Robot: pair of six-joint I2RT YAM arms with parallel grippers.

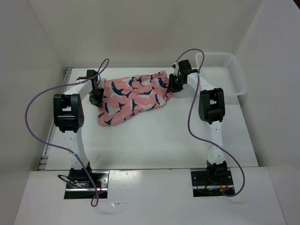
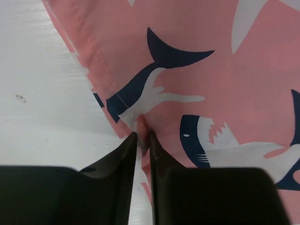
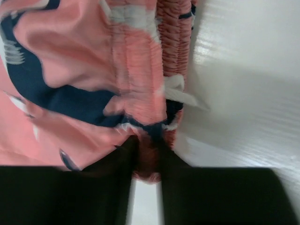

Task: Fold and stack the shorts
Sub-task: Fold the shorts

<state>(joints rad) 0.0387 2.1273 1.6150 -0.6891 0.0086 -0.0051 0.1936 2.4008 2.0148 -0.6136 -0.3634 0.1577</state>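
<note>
The shorts, salmon pink with navy-and-white fish, lie spread and a little rumpled across the back of the table between my two arms. My left gripper sits at their left edge. In the left wrist view its jaws are nearly together, with a thin fold of the pink hem pinched between them. My right gripper is at their right end. In the right wrist view it is shut on the bunched elastic waistband, beside a white drawstring.
A white plastic basket stands at the back right corner, just past the right arm. White walls close in the table on the left, back and right. Purple cables loop from both arms.
</note>
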